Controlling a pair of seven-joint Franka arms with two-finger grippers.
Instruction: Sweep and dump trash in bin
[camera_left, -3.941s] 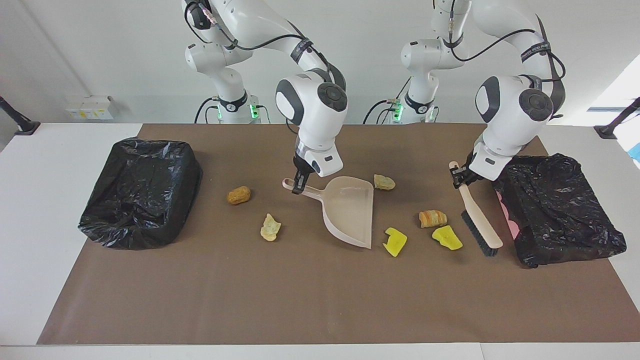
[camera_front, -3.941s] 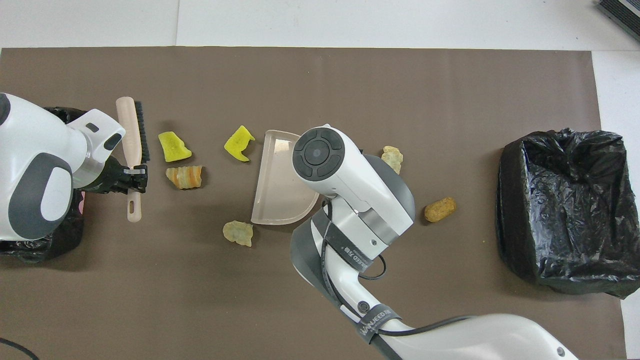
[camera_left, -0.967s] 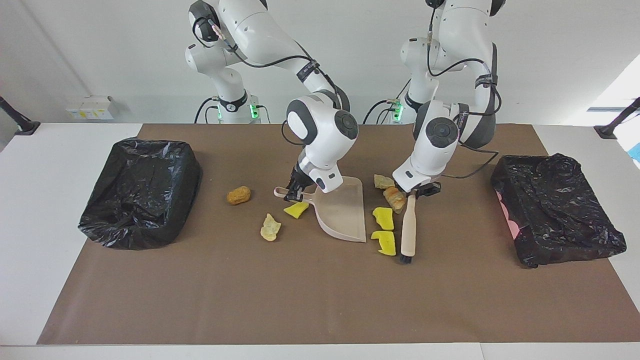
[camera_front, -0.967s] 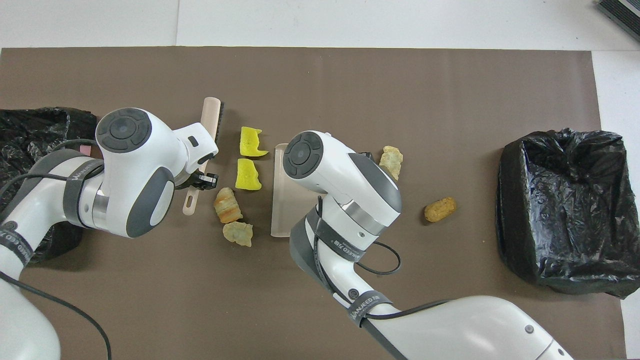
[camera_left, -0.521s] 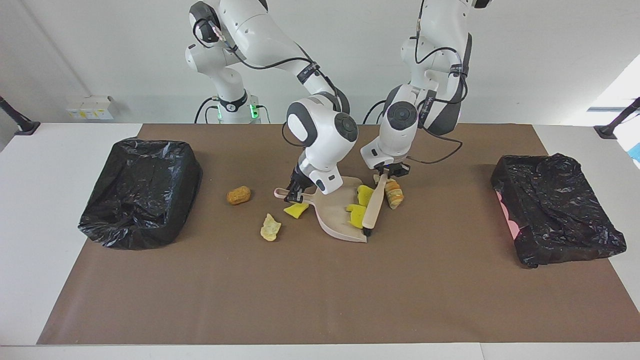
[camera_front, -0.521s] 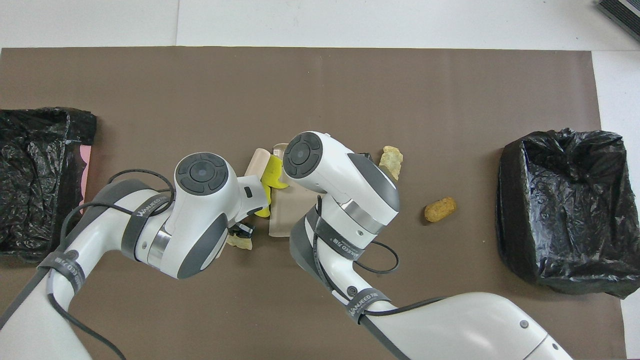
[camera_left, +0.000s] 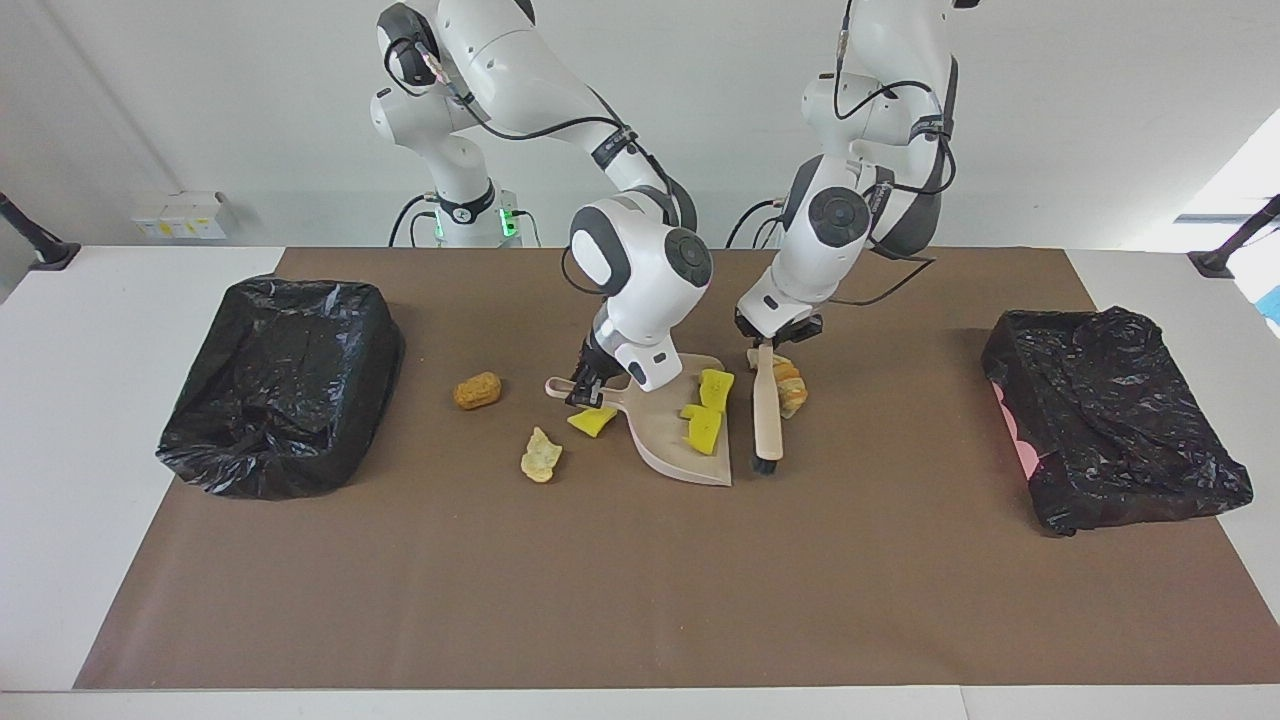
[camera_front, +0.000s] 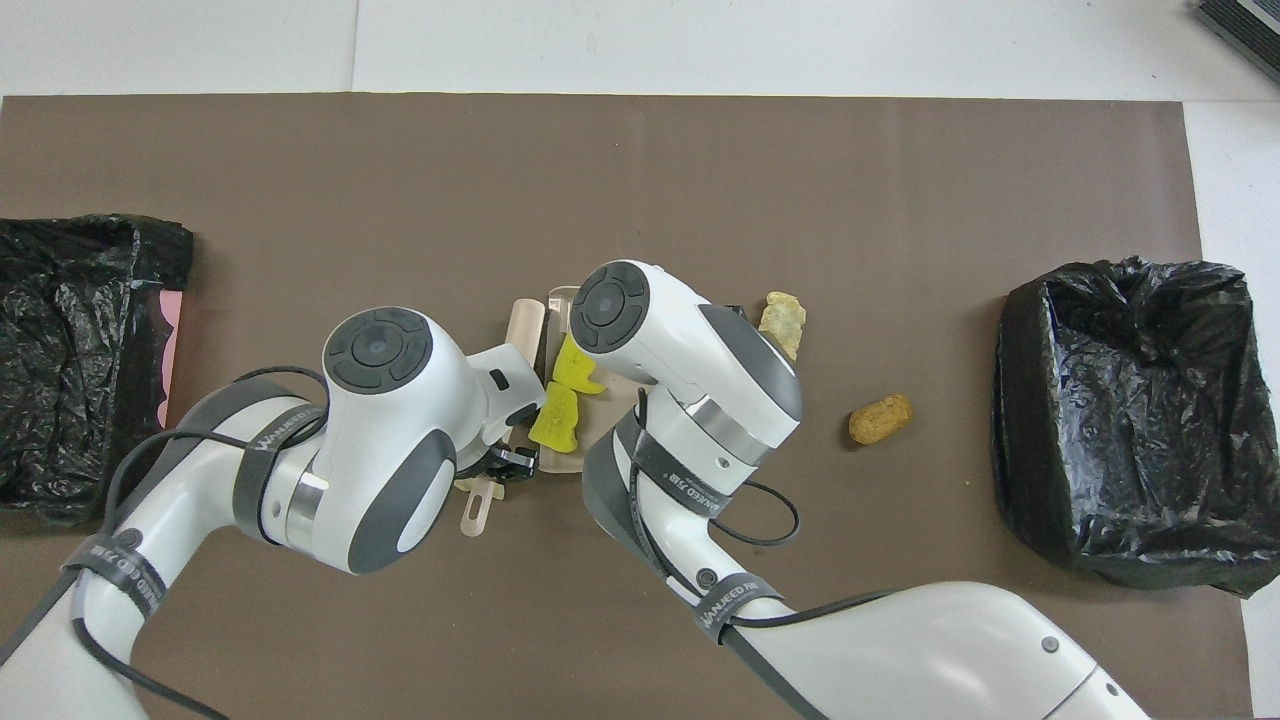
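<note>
Yellow sponge scraps (camera_left: 706, 408) sit in the dustpan (camera_left: 690, 445), light and springy, right claw (camera_left: 588, 385) clenched on its handle, left claw (camera_left: 780, 338) gripping the brush (camera_left: 766, 415) beside it.

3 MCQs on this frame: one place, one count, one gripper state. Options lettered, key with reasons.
1. Where does the brush lie?
A. in a bin
B. beside the dustpan's mouth
C. on the table's bare white edge

2. How many yellow sponge chunks rest in the dustpan?
A. none
B. two
C. five

3. What is the right gripper doing?
A. hanging open over a bin
B. shut on the dustpan's handle
C. shut on the brush

Key:
1 B, the brush stands along the dustpan's open edge, held by the left gripper.
2 B, the two yellow chunks sit inside it.
3 B, its fingers clamp the handle.
</note>
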